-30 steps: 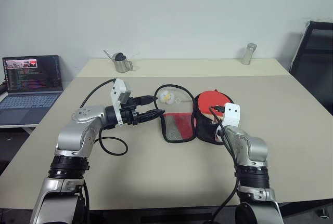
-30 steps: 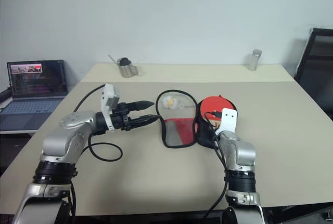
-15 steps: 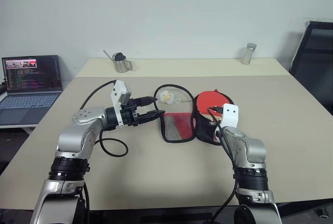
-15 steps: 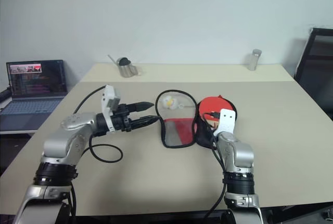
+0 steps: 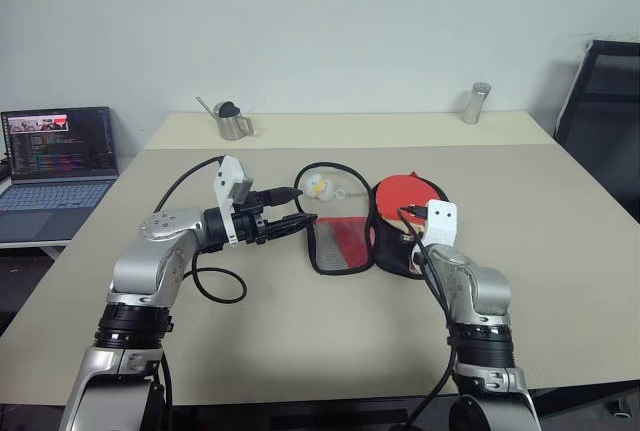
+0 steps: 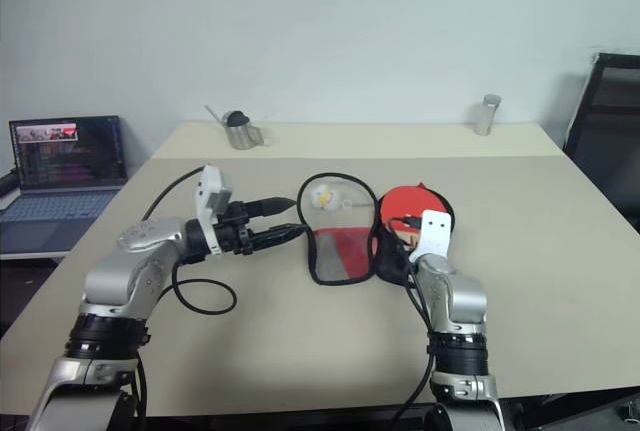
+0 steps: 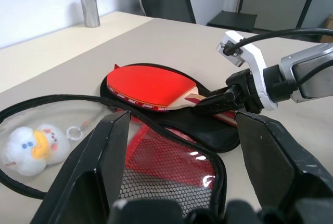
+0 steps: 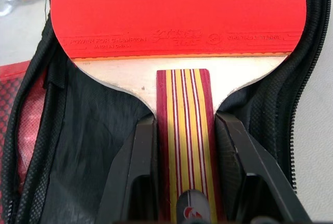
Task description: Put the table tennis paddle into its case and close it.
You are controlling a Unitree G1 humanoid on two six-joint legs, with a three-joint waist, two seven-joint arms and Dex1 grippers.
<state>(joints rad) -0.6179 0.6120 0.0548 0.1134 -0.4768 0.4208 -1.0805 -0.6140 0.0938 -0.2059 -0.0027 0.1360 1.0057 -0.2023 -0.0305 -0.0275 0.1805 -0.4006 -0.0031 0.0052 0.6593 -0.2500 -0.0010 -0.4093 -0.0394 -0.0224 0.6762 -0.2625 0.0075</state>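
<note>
Firmly right hand (image 8: pixel 183 146) pinching paddle (image 8: pixel 177 16) handle, left hand (image 7: pixel 179 146) spread wide

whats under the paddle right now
The table tennis paddle, its handle clamped in the right gripper, lies over the open case's black lining. The lining beneath the red face is hidden.

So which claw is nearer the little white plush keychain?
Left. The left claw hovers open just beside the plush keychain; the right claw is across the case, gripping the paddle handle.

The left hand (image 5: pixel 303 220) is held level with fingers apart, while the right hand (image 8: pixel 183 146) angles downward, fingers clamped.
</note>
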